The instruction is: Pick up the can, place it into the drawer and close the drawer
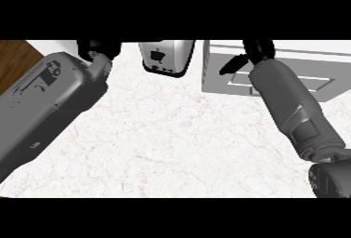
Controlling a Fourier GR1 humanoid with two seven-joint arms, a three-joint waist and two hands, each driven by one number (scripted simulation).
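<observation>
Your left forearm [48,97] fills the left side of the head view, running from the lower-left corner up & to the right. Its black left hand [98,48] sits at the very top, cut off by the view's edge, just left of a silver toaster-like appliance [166,56]. Whether that hand is open or closed, you can't tell.

Your right forearm [288,102] comes in from the lower-right corner & slants up-left. It crosses over the light-grey drawer [223,76] unit at the top right of the counter [178,139]. The right hand [256,50] is over the unit's back part, also clipped by the top edge. Grip state there: can't tell, and you can't see if it's holding anything.

Can: no way to tell where it is from this view. It may be hidden by a hand or an arm.

Drawer unit: stands on the counter right of the appliance, near it but apart. It has a sunken rectangular panel, partly hidden under your right forearm. Open or shut, can't tell.

The marble counter top runs between both arms. There's a wedge of brown wood floor [15,53] at the upper left, beyond the counter's edge
</observation>
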